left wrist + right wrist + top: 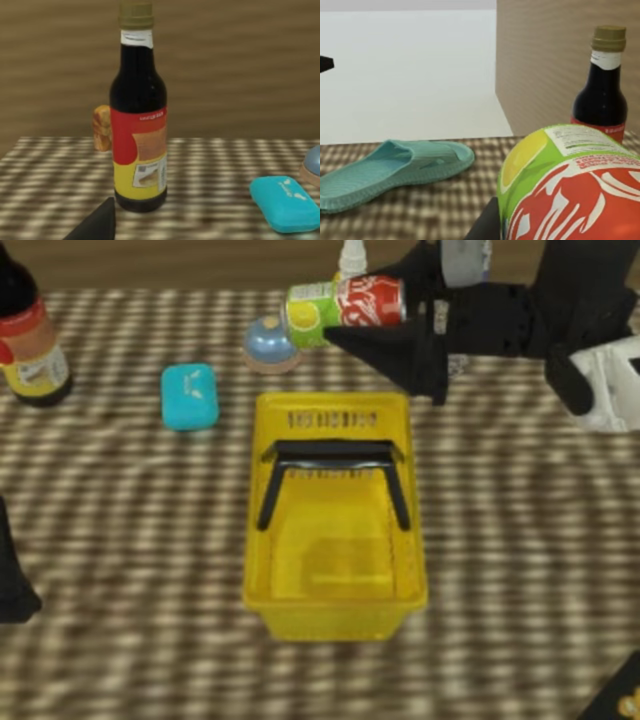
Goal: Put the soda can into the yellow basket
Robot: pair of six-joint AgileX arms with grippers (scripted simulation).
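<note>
Right gripper (400, 315) pinching the soda can (345, 306) sideways, beyond the yellow basket (262, 580); it should centre over the basket before releasing.

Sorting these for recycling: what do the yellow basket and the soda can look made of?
The yellow basket looks like glossy moulded plastic, judging by its slotted walls and uniform colour. The soda can, held in the right tool, is probably thin metal with a printed label; its material is less certain.

A dark sauce bottle (30, 340) stands upper left; a teal soap-like box (190, 396) and a domed bell (270, 343) (blue-grey top) lie upper centre; a teal slipper (390, 172) lies flat.
</note>
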